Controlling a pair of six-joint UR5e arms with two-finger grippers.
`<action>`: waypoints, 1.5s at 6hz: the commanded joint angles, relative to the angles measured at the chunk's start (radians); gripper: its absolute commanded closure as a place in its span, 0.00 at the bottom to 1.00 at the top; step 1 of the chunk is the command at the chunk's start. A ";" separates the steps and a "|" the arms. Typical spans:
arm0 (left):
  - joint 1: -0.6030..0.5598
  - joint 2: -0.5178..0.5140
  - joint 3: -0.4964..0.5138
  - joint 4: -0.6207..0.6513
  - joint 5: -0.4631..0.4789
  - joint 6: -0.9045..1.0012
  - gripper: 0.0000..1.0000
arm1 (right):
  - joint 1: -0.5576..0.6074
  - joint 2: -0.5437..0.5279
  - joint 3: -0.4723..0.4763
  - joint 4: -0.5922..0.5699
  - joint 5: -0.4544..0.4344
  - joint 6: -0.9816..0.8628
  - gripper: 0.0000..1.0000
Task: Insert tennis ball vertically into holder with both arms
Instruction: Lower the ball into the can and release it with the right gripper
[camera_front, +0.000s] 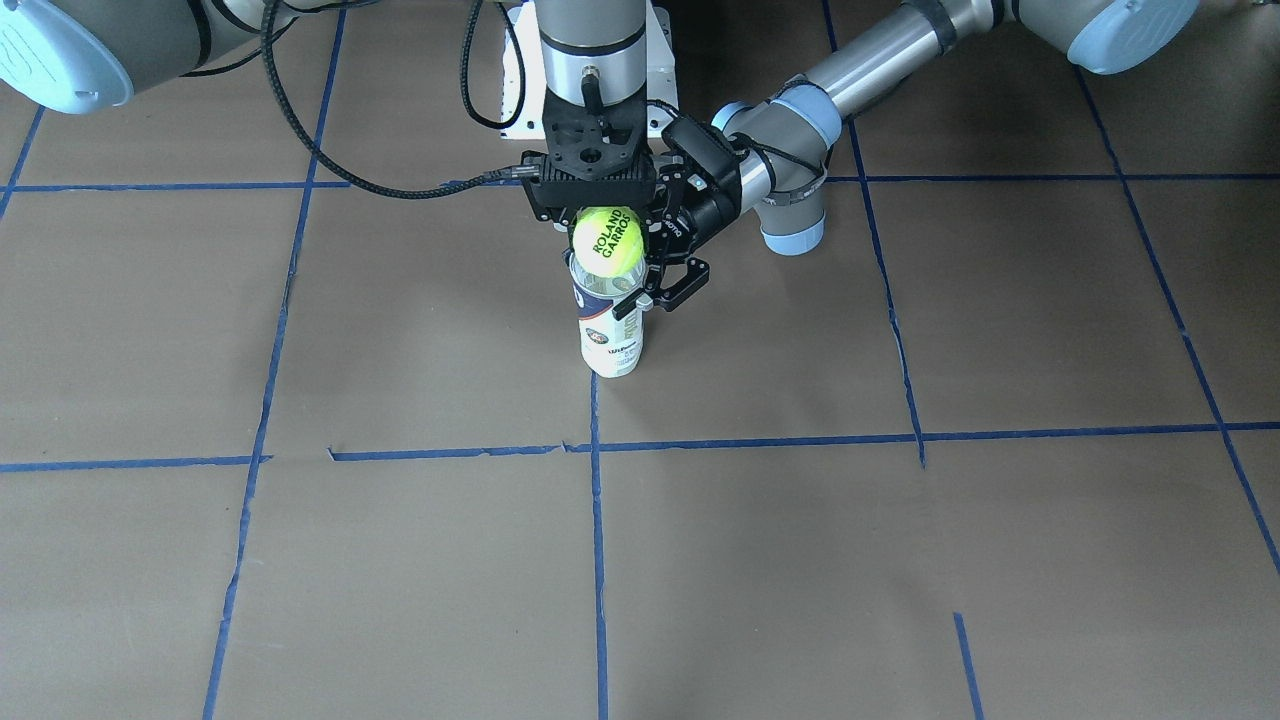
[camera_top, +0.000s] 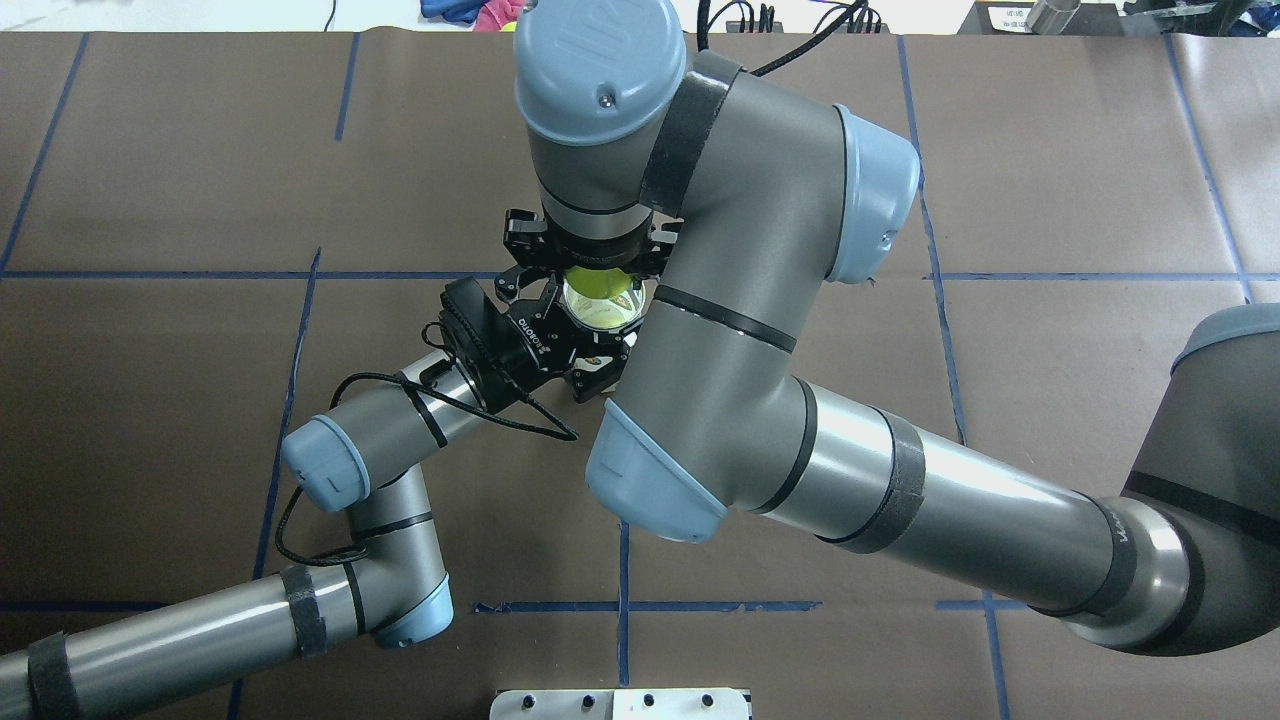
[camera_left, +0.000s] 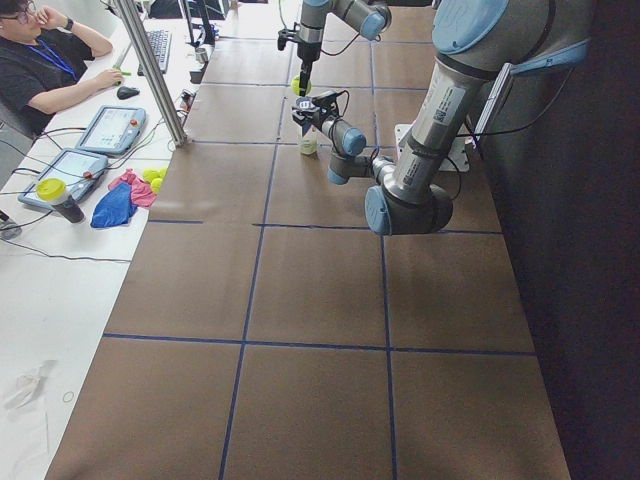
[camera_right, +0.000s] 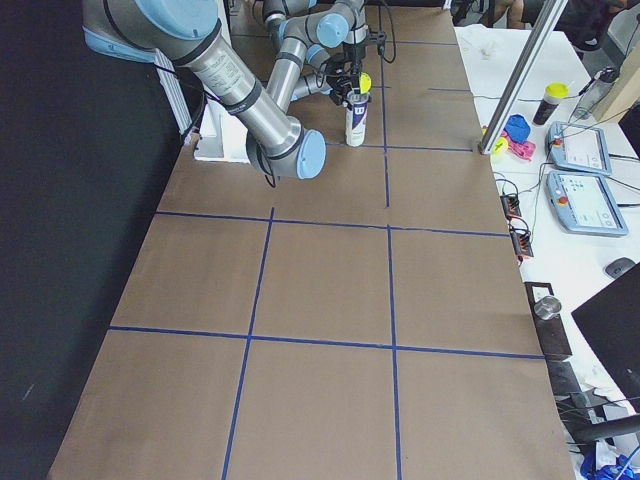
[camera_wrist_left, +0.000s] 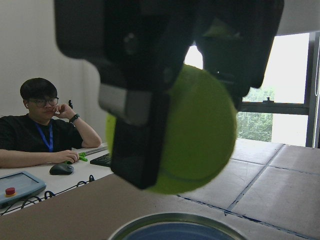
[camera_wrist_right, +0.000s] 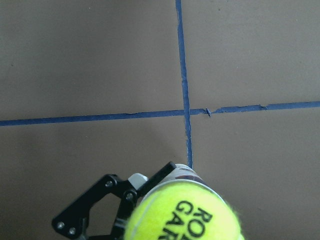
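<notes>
My left gripper (camera_front: 640, 288) is clamped round the upper part of the white-labelled cylindrical tennis-ball can (camera_front: 612, 345) to steady it upright on the brown table (camera_front: 900, 560), metal-rimmed mouth facing up. My right gripper (camera_front: 605, 225) pinches the fuzzy yellow-green tennis ball (camera_wrist_right: 185, 215) from above. The ball hangs just over that mouth, roughly centred and not yet inside, ready for a straight descent.
</notes>
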 joint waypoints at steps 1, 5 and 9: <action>-0.001 0.000 0.000 0.000 0.000 0.000 0.13 | -0.002 -0.008 0.000 0.000 -0.001 0.000 0.46; -0.004 0.001 0.000 0.000 -0.002 0.000 0.13 | -0.005 -0.006 0.000 0.000 -0.001 -0.002 0.02; -0.015 0.001 -0.003 0.002 0.000 -0.004 0.10 | 0.179 -0.073 0.017 0.000 0.152 -0.237 0.01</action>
